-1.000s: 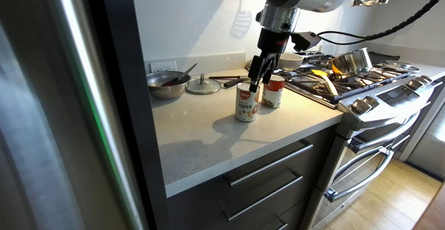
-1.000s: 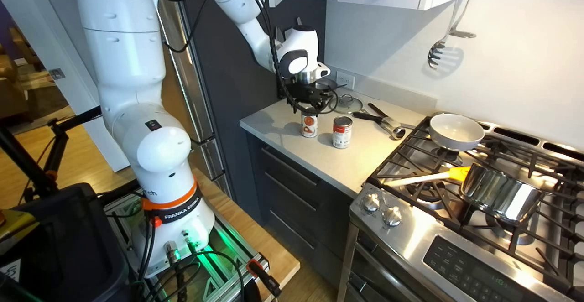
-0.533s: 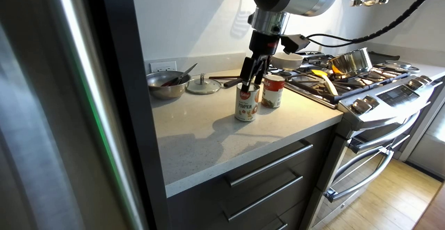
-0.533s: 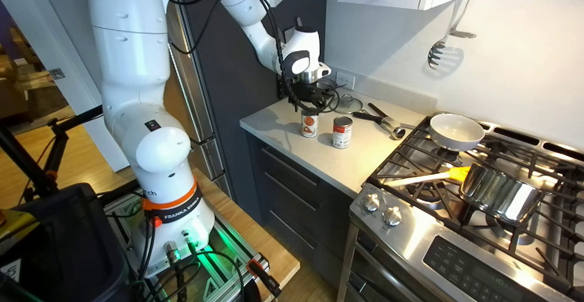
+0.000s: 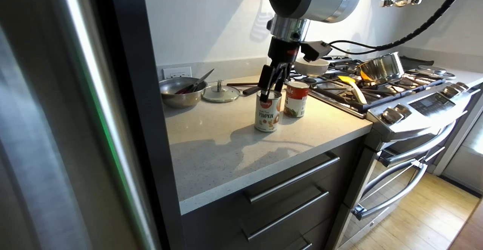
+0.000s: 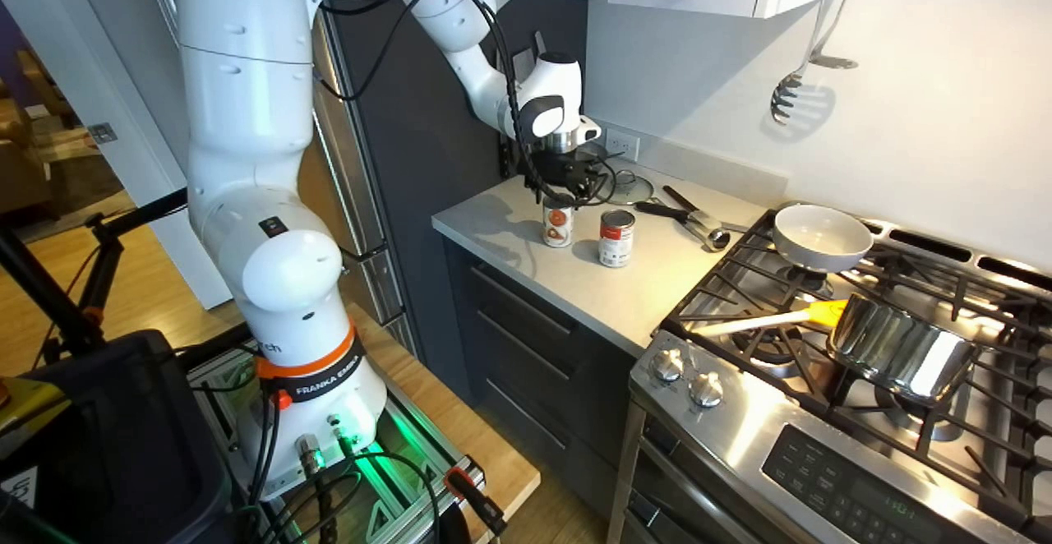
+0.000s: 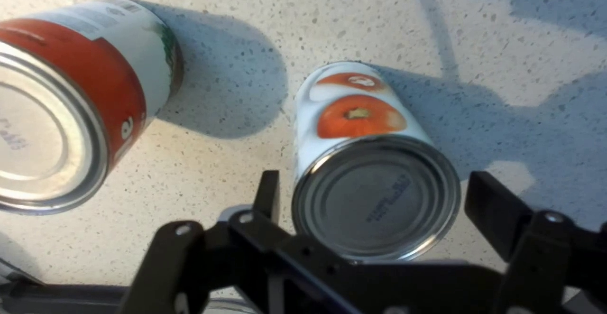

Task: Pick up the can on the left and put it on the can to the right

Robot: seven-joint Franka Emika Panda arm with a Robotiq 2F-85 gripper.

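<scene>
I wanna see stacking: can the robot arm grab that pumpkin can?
Probably yes: the open gripper seems to straddle the pumpkin can, and a gap to the red-banded can leaves room.

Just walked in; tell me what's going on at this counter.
A robot arm seems about to pick up the pumpkin can, apparently to stack it on the red-and-white can. Its gripper is open, with its fingers on either side of the pumpkin can's top. Gaps show between them and the rim in the wrist view, so nothing is held yet. Both cans stand upright on the counter, apart from each other.
</scene>
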